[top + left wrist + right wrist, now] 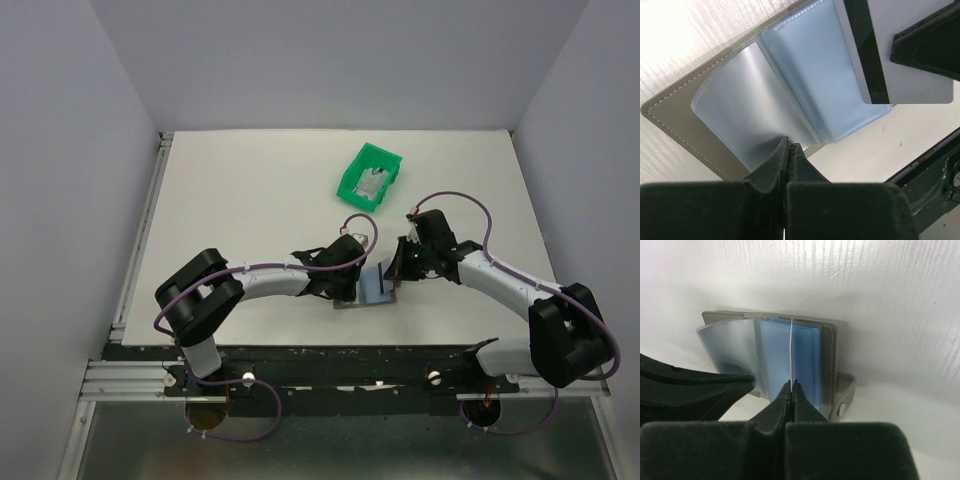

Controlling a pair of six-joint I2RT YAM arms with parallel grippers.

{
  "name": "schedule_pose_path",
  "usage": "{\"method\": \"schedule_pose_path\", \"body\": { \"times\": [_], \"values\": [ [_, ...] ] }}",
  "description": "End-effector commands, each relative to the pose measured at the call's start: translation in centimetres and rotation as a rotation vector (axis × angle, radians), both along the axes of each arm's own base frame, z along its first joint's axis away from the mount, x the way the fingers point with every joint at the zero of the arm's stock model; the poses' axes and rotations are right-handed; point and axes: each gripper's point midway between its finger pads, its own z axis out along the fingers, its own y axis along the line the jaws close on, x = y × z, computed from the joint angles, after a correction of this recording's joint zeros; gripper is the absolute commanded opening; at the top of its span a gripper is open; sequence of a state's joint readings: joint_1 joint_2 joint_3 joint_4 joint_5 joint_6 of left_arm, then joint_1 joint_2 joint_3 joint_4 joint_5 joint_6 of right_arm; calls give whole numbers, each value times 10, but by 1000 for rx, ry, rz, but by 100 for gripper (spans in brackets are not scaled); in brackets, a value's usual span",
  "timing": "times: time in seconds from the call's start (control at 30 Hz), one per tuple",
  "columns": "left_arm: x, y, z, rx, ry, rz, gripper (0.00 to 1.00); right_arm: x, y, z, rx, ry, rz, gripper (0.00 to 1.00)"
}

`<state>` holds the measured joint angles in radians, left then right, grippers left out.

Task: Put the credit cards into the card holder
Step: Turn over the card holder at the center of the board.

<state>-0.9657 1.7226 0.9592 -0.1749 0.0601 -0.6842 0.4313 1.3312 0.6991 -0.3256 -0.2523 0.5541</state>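
Observation:
The card holder [372, 290] lies open on the white table between both grippers, its light blue sleeves [775, 350] fanned out and its snap tab [842, 407] at the right. My right gripper [791, 383] is shut on a credit card [791, 347], seen edge-on, standing upright over the sleeves. In the left wrist view that card [912, 82] is whitish with a dark stripe. My left gripper [789, 145] is shut, its tips on the lower edge of a frosted sleeve [735, 120]. I cannot tell whether that sleeve is pinched.
A green plastic bin [352, 183] stands on the table beyond the grippers, with a silver-grey card [373, 184] inside. The table's near edge and a dark rail [935, 165] lie just in front of the card holder. White walls enclose the table.

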Motion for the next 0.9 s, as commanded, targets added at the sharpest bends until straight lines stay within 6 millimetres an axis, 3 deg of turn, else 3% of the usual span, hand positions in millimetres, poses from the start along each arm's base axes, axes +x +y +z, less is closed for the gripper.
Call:
{"method": "schedule_pose_path", "body": {
  "times": [0.0, 0.23, 0.53, 0.87],
  "values": [
    [4, 3, -4, 30, -5, 8, 0, -5, 12, -6, 60, 24, 25, 1],
    [4, 1, -2, 23, -8, 7, 0, -6, 10, -8, 50, 28, 20, 1],
    [4, 3, -3, 28, -9, 4, 0, -4, -21, 3, -104, -17, -45, 0],
    [5, 1, -1, 22, -10, 4, 0, -7, -18, 1, -91, -10, -21, 0]
  ]
}}
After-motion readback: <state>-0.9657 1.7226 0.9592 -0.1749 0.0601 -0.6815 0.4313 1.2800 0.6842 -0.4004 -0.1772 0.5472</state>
